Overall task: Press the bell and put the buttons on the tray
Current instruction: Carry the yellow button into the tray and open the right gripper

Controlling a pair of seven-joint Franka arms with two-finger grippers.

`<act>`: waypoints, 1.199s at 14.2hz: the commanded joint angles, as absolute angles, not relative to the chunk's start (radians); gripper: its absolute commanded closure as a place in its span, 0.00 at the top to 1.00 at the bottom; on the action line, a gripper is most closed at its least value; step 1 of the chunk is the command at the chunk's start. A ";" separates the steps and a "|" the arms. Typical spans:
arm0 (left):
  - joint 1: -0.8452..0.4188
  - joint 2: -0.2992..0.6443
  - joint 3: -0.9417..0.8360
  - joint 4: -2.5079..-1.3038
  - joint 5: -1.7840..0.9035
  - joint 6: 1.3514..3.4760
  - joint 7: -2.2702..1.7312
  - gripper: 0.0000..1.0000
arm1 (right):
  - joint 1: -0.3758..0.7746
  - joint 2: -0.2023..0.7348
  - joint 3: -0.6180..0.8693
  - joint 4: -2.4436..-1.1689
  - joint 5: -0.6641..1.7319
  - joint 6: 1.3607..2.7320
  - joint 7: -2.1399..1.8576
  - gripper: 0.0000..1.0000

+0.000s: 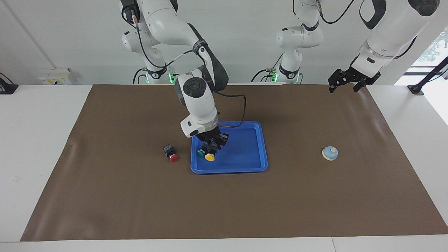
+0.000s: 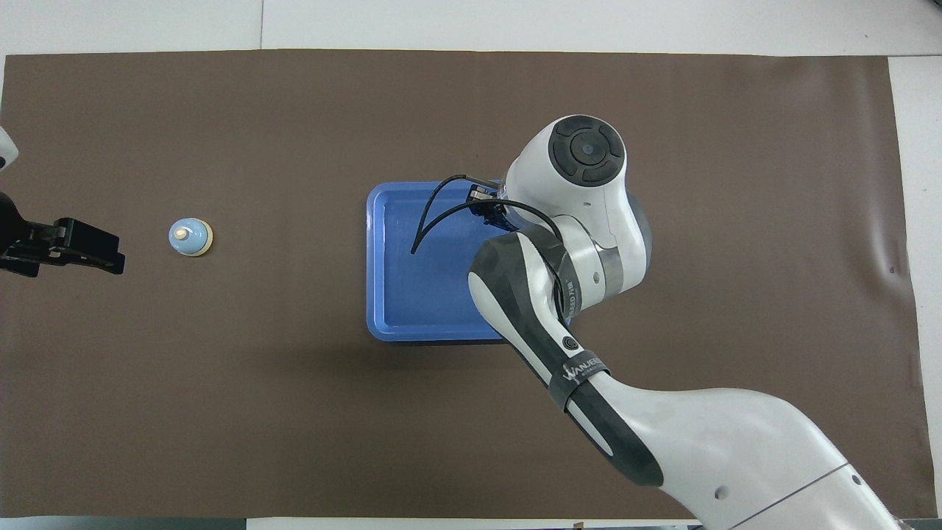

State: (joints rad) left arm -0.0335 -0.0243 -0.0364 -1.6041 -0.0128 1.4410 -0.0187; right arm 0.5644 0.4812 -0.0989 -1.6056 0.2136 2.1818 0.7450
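Right gripper [image 1: 212, 146] clamps the yellow button [image 1: 209, 157] over the tray [image 1: 245, 168] (green button [image 1: 201, 152] alongside); left gripper [image 1: 344, 83] waits, spread wide.

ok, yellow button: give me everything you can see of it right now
The yellow button has a round yellow mushroom cap on a black boxy body, plastic by the look. The right gripper is shut on the body, cap tilted away from the robots, over the tray, beside the green button. Whether it touches the tray floor is unclear. The overhead view hides it.
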 commanded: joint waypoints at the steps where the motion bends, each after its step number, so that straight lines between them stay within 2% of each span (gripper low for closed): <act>1: -0.035 -0.043 -0.035 -1.615 -0.006 1.430 -0.029 1.00 | 0.583 0.506 -0.103 -1.630 0.233 2.258 0.781 0.00; 4: -0.035 -0.043 -0.035 -1.615 -0.006 1.430 -0.029 1.00 | 0.594 0.499 -0.101 -1.701 0.233 2.324 0.779 0.03; 5: -0.034 -0.043 -0.035 -1.615 -0.006 1.430 -0.028 1.00 | 0.595 0.496 -0.101 -1.709 0.233 2.327 0.779 0.31; 6: -0.034 -0.043 -0.035 -1.615 -0.006 1.430 -0.029 1.00 | 0.595 0.494 -0.101 -1.710 0.233 2.316 0.781 0.99; 8: -0.034 -0.043 -0.035 -1.615 -0.006 1.430 -0.028 1.00 | 0.591 0.494 -0.103 -1.683 0.229 2.249 0.778 1.00; 10: -0.034 -0.043 -0.035 -1.615 -0.006 1.430 -0.029 1.00 | 0.557 0.494 -0.109 -1.593 0.222 2.111 0.761 1.00; 12: -0.034 -0.043 -0.035 -1.615 -0.006 1.430 -0.029 1.00 | 0.484 0.477 -0.109 -1.539 0.215 2.004 0.669 1.00; 14: -0.034 -0.043 -0.035 -1.615 -0.006 1.430 -0.028 1.00 | 0.421 0.425 -0.112 -1.581 0.213 1.964 0.493 1.00; 17: -0.034 -0.043 -0.035 -1.615 -0.006 1.430 -0.029 1.00 | 0.380 0.361 -0.117 -1.721 0.200 1.985 0.211 1.00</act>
State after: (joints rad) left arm -0.0335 -0.0243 -0.0364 -1.6041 -0.0128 1.4410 -0.0188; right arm 0.3831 0.4124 -0.1204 -1.6071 0.2111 1.9525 0.3658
